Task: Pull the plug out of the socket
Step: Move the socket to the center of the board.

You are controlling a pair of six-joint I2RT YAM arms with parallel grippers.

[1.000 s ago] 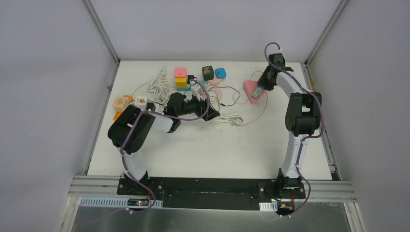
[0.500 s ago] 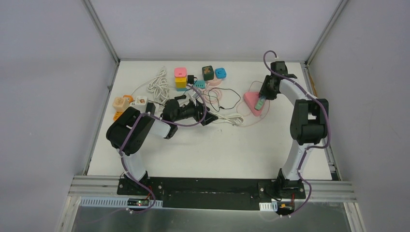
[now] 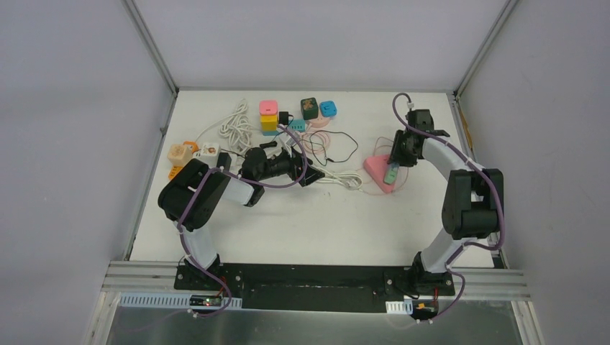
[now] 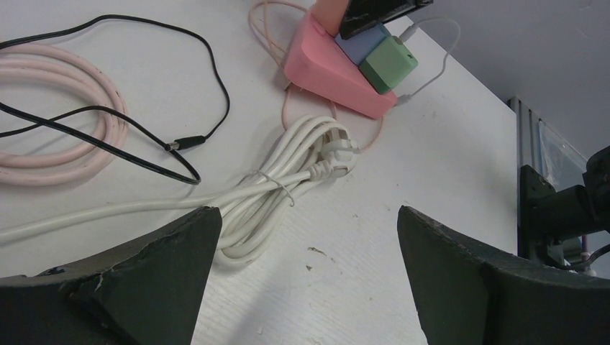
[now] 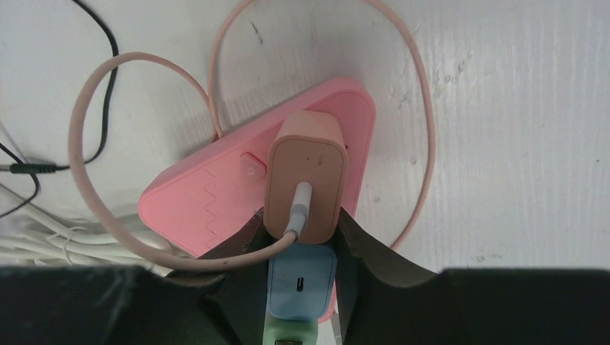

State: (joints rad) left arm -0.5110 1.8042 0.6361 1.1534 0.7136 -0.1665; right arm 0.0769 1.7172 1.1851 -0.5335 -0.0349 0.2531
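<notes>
A pink triangular socket [image 3: 374, 166] [image 5: 216, 198] [image 4: 324, 65] lies flat on the table at the right. Three plugs stand in it in a row: peach [image 5: 306, 169], blue [image 5: 302, 284] and green [image 4: 388, 63]. My right gripper [image 5: 302, 219] [image 3: 395, 164] is shut over this row. The blue plug sits between its fingers [image 5: 360, 244], and the tips reach the peach plug's near end. A thin pink cord [image 5: 108, 79] runs out of the peach plug. My left gripper [image 4: 309, 223] [image 3: 308, 175] hangs open over the table, left of the socket, holding nothing.
A tied white cable bundle [image 4: 288, 180] [image 3: 344, 177] lies between the two grippers. Left of it are a pink cable coil [image 4: 65, 144] and a black lead [image 4: 180, 144]. Coloured cube sockets [image 3: 269, 115] stand at the back, more [image 3: 188, 152] at the left edge.
The right gripper has moved nearer, and the pink socket with its plugs has slid along with it. The left arm shifted slightly early on, then stayed put.
</notes>
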